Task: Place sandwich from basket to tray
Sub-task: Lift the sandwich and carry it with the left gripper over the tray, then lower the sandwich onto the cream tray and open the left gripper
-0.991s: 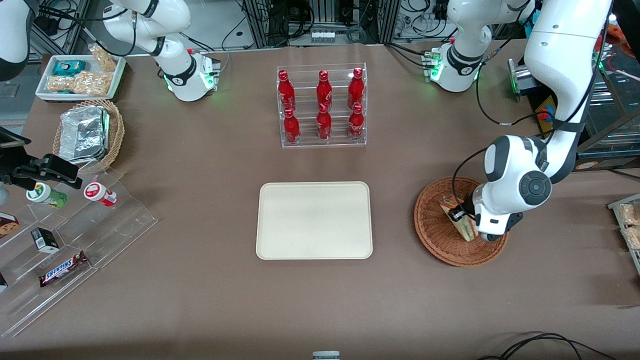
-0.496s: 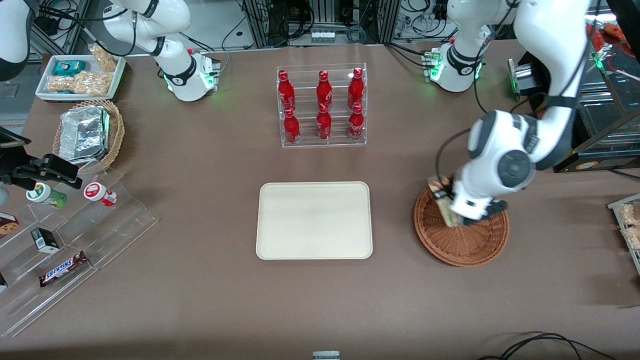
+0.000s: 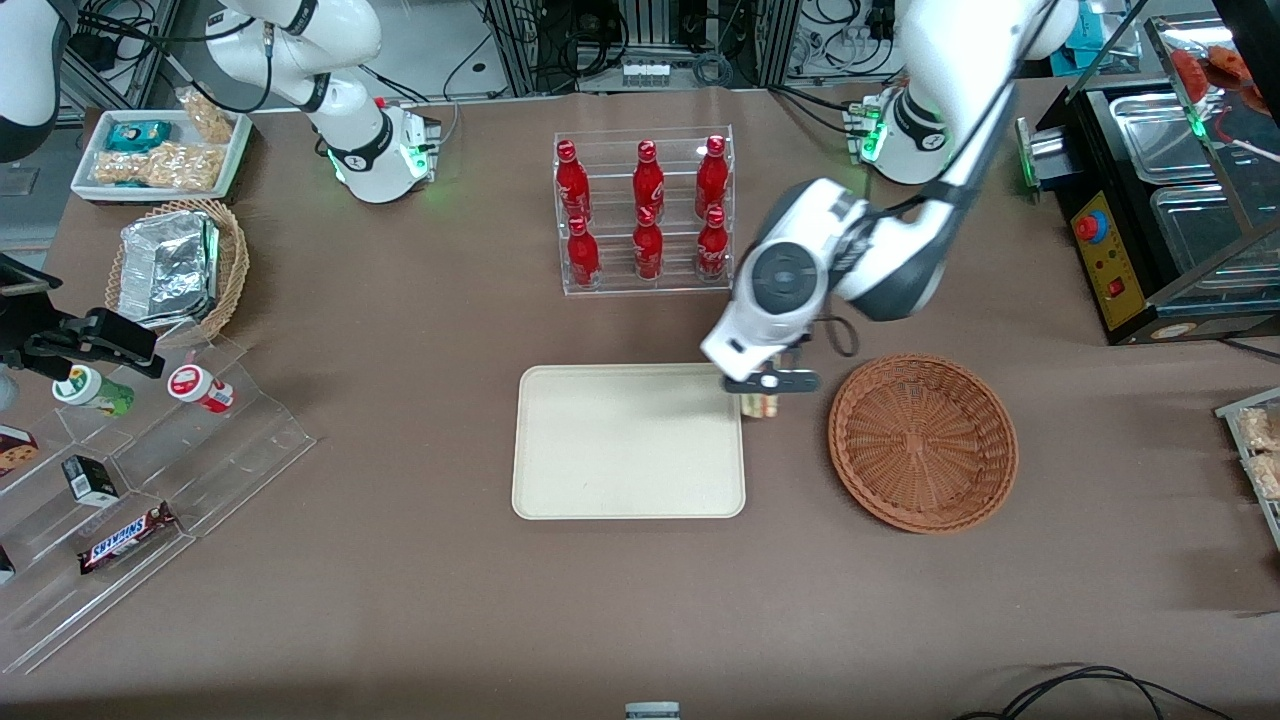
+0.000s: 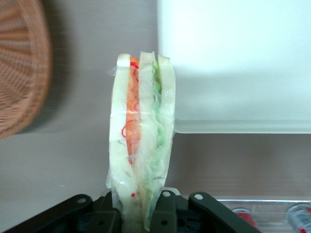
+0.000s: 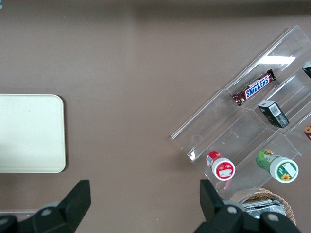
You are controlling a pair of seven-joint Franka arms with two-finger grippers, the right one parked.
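the hand (image 3: 768,386) grips the clear-wrapped wedge sandwich (image 4: 142,145) between the round reddish-brown wicker basket (image 3: 922,442) and the flat cream rectangular plastic tray (image 3: 628,442), at the tray's edge; next it probably must carry it inward and lower.

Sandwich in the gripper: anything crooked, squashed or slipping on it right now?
Nothing stands out. The gripper is shut on the sandwich, wrap and layers intact, held above the tray corner nearest the basket, which now holds nothing.

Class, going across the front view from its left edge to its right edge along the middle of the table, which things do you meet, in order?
Stepped clear rack → tray → gripper holding the sandwich above the tray's edge → basket.
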